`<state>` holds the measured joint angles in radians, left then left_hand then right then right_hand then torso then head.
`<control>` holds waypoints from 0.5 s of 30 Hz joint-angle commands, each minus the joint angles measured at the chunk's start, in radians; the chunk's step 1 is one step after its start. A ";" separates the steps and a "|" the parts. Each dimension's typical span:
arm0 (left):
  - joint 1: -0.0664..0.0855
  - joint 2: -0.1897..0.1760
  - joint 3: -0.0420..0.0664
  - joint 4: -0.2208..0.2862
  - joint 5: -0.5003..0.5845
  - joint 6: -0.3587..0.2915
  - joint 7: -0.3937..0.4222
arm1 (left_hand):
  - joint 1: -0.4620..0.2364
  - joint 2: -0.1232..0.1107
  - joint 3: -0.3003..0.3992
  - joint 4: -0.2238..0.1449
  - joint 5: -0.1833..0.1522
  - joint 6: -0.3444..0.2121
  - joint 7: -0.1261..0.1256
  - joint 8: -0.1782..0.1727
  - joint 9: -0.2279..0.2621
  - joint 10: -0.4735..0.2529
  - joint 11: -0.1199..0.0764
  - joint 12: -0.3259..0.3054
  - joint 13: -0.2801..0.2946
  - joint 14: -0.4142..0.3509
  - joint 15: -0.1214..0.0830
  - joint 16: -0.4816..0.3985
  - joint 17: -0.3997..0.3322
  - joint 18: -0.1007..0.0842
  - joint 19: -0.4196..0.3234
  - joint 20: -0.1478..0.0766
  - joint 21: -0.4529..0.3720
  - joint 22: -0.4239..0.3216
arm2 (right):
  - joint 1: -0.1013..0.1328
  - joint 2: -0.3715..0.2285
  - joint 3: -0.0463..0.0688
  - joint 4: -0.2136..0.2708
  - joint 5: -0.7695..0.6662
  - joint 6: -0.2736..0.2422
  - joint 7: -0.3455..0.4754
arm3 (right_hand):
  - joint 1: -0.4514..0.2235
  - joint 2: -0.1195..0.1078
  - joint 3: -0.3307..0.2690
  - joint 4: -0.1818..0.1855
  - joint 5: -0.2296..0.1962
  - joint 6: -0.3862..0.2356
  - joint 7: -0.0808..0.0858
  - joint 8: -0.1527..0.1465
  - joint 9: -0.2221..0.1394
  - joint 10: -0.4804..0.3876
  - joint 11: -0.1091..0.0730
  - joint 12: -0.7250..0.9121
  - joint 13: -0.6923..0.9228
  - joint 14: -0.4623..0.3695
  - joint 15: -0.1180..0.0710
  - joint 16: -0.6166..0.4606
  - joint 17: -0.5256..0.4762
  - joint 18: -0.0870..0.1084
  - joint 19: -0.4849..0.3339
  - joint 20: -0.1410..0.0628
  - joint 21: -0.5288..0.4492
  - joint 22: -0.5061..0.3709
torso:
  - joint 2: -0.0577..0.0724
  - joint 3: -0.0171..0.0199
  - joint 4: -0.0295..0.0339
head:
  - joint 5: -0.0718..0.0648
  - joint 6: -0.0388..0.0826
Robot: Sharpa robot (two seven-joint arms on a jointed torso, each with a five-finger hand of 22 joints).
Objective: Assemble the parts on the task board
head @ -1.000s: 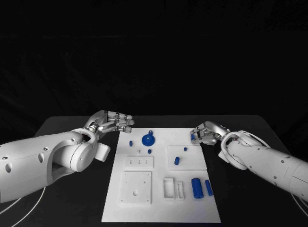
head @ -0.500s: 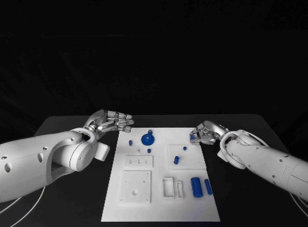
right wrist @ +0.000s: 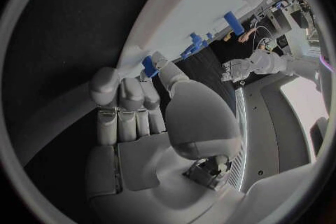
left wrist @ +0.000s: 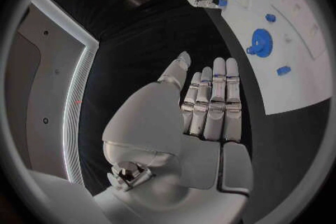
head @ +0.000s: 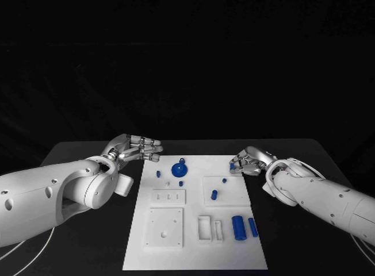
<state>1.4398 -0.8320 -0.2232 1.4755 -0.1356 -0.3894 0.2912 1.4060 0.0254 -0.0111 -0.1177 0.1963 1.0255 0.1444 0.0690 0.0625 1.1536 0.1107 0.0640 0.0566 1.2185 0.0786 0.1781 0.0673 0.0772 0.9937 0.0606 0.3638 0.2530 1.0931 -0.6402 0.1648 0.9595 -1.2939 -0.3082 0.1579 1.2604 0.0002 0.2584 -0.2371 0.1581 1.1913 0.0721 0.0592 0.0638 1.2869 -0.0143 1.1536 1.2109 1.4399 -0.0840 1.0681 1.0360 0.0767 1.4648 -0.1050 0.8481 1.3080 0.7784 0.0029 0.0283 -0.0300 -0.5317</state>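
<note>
The black table [head: 88, 161] carried the white task board [head: 229, 253], which lay between the two hands. The left hand [head: 134, 148] stood just beside the board's far left corner, over the dark table. Its fingers were straight, close together and held nothing. The right hand [head: 249, 161] was at the board's far right edge. Its fingers were curled in, and in the right wrist view its fingertips [right wrist: 159, 61] were touching a small blue part [right wrist: 149, 65] at the edge of the board; I could not tell if the part was really held or only touched.

The round blue part with a knob [head: 180, 169] lay on the board near the left hand, a little toward the robot from its fingertips. Two long blue cylinders [head: 240, 228] lay on the near right area of the board, well apart from both hands. A short blue peg [head: 215, 195] stood in the square block between them and the right hand.
</note>
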 commanded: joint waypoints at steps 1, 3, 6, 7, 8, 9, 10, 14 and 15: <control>0.002 0.002 0.002 0.006 -0.016 0.022 -0.037 | -0.012 0.011 -0.004 0.016 -0.004 0.010 -0.008 -0.001 0.002 0.030 -0.008 -0.002 0.001 0.026 -0.011 0.017 0.002 -0.004 0.023 -0.008 0.006 0.004 | 0.000 -0.013 0.000 0.031 -0.003 -0.031 -0.022 | -0.003 -0.001 0.002 0.002 0.003 0.016 -0.004 0.003 0.001 -0.001 -0.005 0.002 -0.001 0.004 -0.004 0.002 0.000 -0.005 0.035 -0.003 0.003 0.101 | -0.004 0.0001 -0.0029 | 0.002 0.000; 0.002 0.003 0.004 0.006 -0.013 0.035 -0.074 | -0.043 0.013 -0.014 0.041 -0.007 0.027 -0.019 0.000 0.002 0.086 -0.029 -0.002 0.002 0.077 -0.032 0.051 0.013 -0.006 0.058 -0.024 0.027 0.013 | 0.003 -0.022 0.000 0.055 -0.008 -0.035 -0.030 | -0.003 -0.001 0.002 0.002 0.003 0.016 -0.004 0.003 0.001 -0.001 -0.005 0.002 -0.001 0.005 -0.004 0.002 0.000 -0.005 0.035 -0.003 0.003 0.101 | -0.007 -0.0008 -0.0051 | 0.003 0.003; 0.007 0.008 0.005 0.002 -0.011 0.050 -0.129 | -0.061 0.014 -0.027 0.079 -0.011 0.055 -0.033 -0.001 0.002 0.154 -0.053 -0.002 0.003 0.127 -0.059 0.115 0.042 -0.020 0.102 -0.055 0.058 0.028 | 0.013 -0.034 0.001 0.095 -0.020 -0.032 -0.049 | -0.004 -0.003 0.003 0.003 0.003 0.019 -0.005 0.003 0.001 -0.001 -0.005 0.002 -0.001 0.005 -0.004 0.003 0.001 -0.004 0.036 -0.003 0.004 0.101 | -0.015 -0.0023 -0.0079 | 0.009 0.001; 0.008 0.010 0.005 0.000 -0.011 0.054 -0.142 | -0.063 0.012 -0.031 0.087 -0.012 0.060 -0.037 -0.003 0.001 0.172 -0.059 -0.004 0.003 0.131 -0.066 0.138 0.055 -0.026 0.109 -0.063 0.071 0.036 | 0.015 -0.036 0.001 0.103 -0.023 -0.031 -0.054 | -0.004 -0.003 0.003 0.003 0.003 0.019 -0.005 0.003 0.001 -0.001 -0.005 0.002 -0.001 0.005 -0.004 0.003 0.001 -0.004 0.036 -0.003 0.004 0.101 | -0.017 -0.0022 -0.0089 | 0.011 0.000; 0.012 0.013 0.005 -0.003 -0.013 0.061 -0.165 | -0.066 0.013 -0.033 0.095 -0.014 0.066 -0.040 -0.002 0.002 0.184 -0.064 -0.003 0.003 0.140 -0.071 0.157 0.066 -0.028 0.114 -0.069 0.080 0.042 | 0.019 -0.038 0.001 0.118 -0.029 -0.027 -0.063 | -0.003 -0.005 0.005 0.004 0.004 0.017 -0.004 0.003 0.001 0.000 -0.006 0.002 0.000 0.005 -0.004 0.003 0.002 -0.003 0.036 -0.004 0.004 0.101 | -0.020 -0.0019 -0.0109 | 0.014 0.000; 0.016 0.017 0.005 -0.006 -0.019 0.071 -0.190 | -0.073 0.013 -0.038 0.105 -0.015 0.073 -0.045 -0.001 0.002 0.205 -0.071 0.000 0.004 0.159 -0.080 0.184 0.081 -0.028 0.127 -0.076 0.094 0.050 | 0.023 -0.040 0.001 0.133 -0.035 -0.022 -0.074 | -0.003 -0.006 0.007 0.004 0.010 0.016 -0.004 0.003 0.001 -0.001 -0.005 0.002 0.000 0.005 -0.004 0.003 0.002 -0.003 0.036 -0.003 0.004 0.101 | -0.021 -0.0017 -0.0118 | 0.016 0.002; 0.019 0.020 0.005 -0.009 -0.026 0.080 -0.210 | -0.078 0.012 -0.042 0.112 -0.016 0.081 -0.049 -0.001 0.002 0.229 -0.079 0.002 0.005 0.171 -0.088 0.209 0.097 -0.030 0.137 -0.084 0.109 0.059 | 0.026 -0.041 0.001 0.144 -0.041 -0.016 -0.084 | -0.004 -0.009 0.009 0.004 0.018 0.011 -0.002 0.003 0.000 -0.004 -0.005 0.000 -0.001 0.004 -0.003 0.000 0.000 -0.002 0.035 -0.003 0.004 0.101 | -0.024 -0.0015 -0.0133 | 0.018 0.002; 0.038 0.043 0.006 -0.027 -0.064 0.130 -0.301 | -0.100 0.014 -0.061 0.154 -0.020 0.111 -0.065 -0.003 0.005 0.319 -0.106 0.008 0.009 0.182 -0.118 0.347 0.186 -0.043 0.158 -0.117 0.189 0.115 | 0.036 -0.037 0.001 0.194 -0.078 0.003 -0.131 | -0.006 -0.015 0.018 0.017 -0.005 0.004 -0.001 0.003 0.000 -0.007 -0.005 0.000 -0.001 0.004 -0.002 -0.001 0.000 0.002 0.035 -0.001 0.002 0.101 | -0.035 -0.0027 -0.0170 | 0.024 -0.002; 0.043 0.052 0.006 -0.033 -0.075 0.142 -0.321 | -0.102 0.015 -0.064 0.160 -0.021 0.117 -0.069 -0.003 0.006 0.346 -0.114 0.018 0.012 0.191 -0.127 0.388 0.210 -0.044 0.168 -0.126 0.215 0.133 | 0.038 -0.035 0.001 0.206 -0.089 0.008 -0.143 | -0.005 -0.017 0.021 0.019 -0.008 0.005 -0.002 0.003 0.000 -0.007 -0.004 -0.001 -0.002 0.004 -0.002 -0.002 0.000 0.002 0.035 -0.001 0.002 0.101 | -0.038 -0.0031 -0.0168 | 0.026 -0.004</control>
<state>1.4778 -0.7863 -0.2189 1.4452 -0.1656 -0.3234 0.0812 1.3114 0.0406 -0.0764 0.0373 0.1797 1.1384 0.0746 0.0689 0.0673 1.4636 -0.0001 0.0793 0.0684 1.4048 -0.0443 0.5597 0.2737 0.0455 1.1603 -0.0603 0.5754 0.3846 1.1307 -0.6778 0.1656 1.1551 -1.3276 -0.3251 0.0758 1.2511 -0.0108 0.2797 -0.2158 0.1537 1.1914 0.0721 0.0582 0.0635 1.2831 -0.0180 1.1536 1.2095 1.4399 -0.0840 1.0680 1.0358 0.0766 1.4648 -0.1050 0.8480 1.3078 0.7511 0.0011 0.0141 -0.0078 -0.5331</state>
